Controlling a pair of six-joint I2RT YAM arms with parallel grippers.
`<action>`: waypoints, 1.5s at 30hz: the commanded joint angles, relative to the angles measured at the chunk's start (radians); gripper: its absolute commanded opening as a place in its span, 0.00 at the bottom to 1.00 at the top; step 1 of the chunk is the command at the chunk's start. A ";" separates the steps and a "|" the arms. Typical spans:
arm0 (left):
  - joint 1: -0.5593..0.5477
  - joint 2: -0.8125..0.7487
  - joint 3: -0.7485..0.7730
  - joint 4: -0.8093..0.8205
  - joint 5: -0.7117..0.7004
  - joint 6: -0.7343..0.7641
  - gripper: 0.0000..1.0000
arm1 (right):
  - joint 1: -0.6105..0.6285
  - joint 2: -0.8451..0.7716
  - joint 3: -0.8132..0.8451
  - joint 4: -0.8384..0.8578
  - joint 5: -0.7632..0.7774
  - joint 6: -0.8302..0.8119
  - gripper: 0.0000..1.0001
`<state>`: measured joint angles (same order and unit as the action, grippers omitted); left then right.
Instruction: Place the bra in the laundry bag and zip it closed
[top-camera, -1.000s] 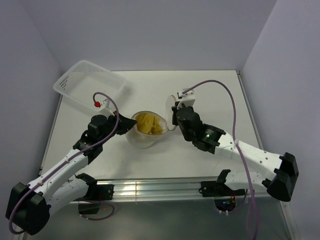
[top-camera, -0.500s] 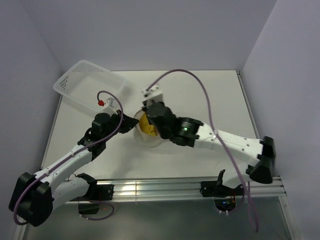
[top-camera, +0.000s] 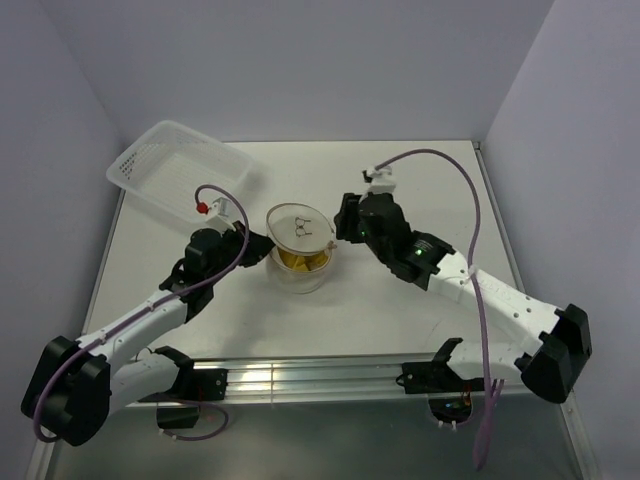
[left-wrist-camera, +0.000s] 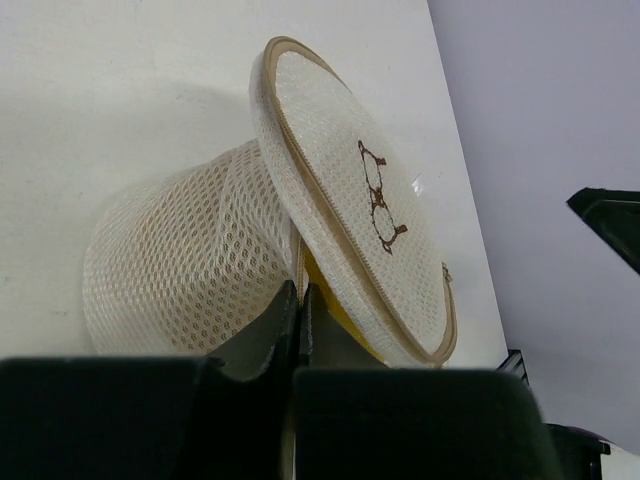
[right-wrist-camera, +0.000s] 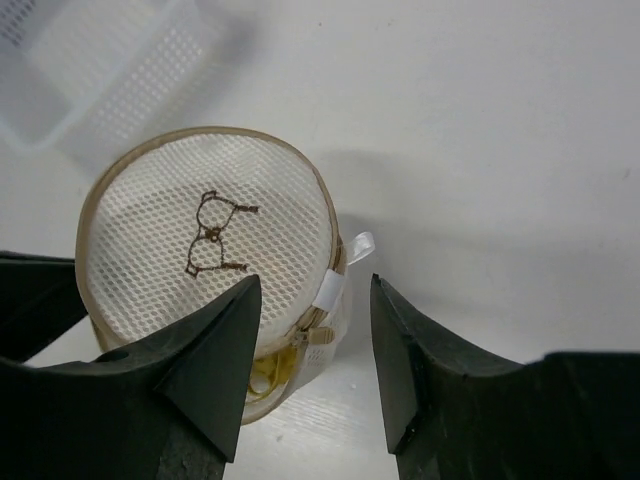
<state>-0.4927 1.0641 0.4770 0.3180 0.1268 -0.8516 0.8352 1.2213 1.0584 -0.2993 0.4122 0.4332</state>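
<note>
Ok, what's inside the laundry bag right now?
Yellow fabric, likely the bra, shows in the gap under the lid. The tilted lid covers the rest of the fabric, so how it lies is hidden.

1. Table (top-camera: 420, 190): flat white top, matte finish, rectangular.
2. Basket (top-camera: 185, 165): white see-through plastic, rectangular, with rows of small holes in floor and walls. It sits at the table's far left corner, one corner reaching past the table's left edge. It shows blurred in the right wrist view (right-wrist-camera: 100, 60).
3. Rail (top-camera: 310, 378): bare metal, running along the table's near edge.
4. Walls (top-camera: 300, 70): plain pale lilac, closing the table's far, left and right sides.
</note>
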 joint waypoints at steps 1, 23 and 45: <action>0.008 0.011 0.020 0.114 0.013 0.039 0.00 | -0.086 -0.043 -0.122 0.155 -0.175 0.162 0.55; 0.036 0.287 0.235 0.257 0.083 0.128 0.00 | -0.367 0.073 -0.477 0.775 -0.610 0.622 0.42; -0.268 -0.201 0.109 -0.258 -0.199 -0.102 0.42 | -0.252 0.021 -0.552 0.852 -0.415 0.687 0.25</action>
<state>-0.6769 0.7918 0.5671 0.1261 -0.0532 -0.9058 0.5640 1.2774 0.5026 0.5026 -0.0639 1.1183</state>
